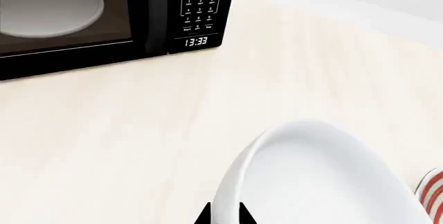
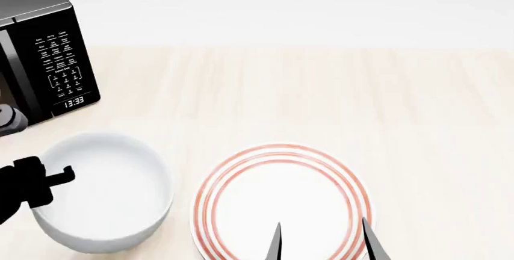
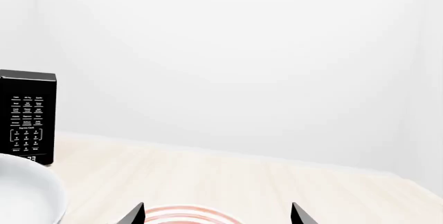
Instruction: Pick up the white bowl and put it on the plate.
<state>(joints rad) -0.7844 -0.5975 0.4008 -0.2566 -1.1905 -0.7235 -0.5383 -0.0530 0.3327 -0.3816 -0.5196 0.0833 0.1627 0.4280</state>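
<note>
The white bowl (image 2: 105, 194) is at the left of the head view, beside the red-ringed plate (image 2: 281, 203). My left gripper (image 2: 48, 179) is shut on the bowl's left rim. In the left wrist view its two black fingertips (image 1: 225, 214) pinch the bowl's wall (image 1: 312, 177), one outside, one inside, and the bowl looks tilted; a bit of the plate (image 1: 432, 190) shows beyond it. My right gripper (image 2: 321, 242) is open and empty over the plate's near side. In the right wrist view it (image 3: 216, 214) spans the plate's rim (image 3: 190, 214), with the bowl (image 3: 31, 190) to one side.
A black microwave (image 2: 48, 55) stands at the far left of the light wooden counter (image 2: 321, 91); its clock reads 13:33 (image 1: 196, 41). A white wall (image 3: 242, 53) runs behind the counter.
</note>
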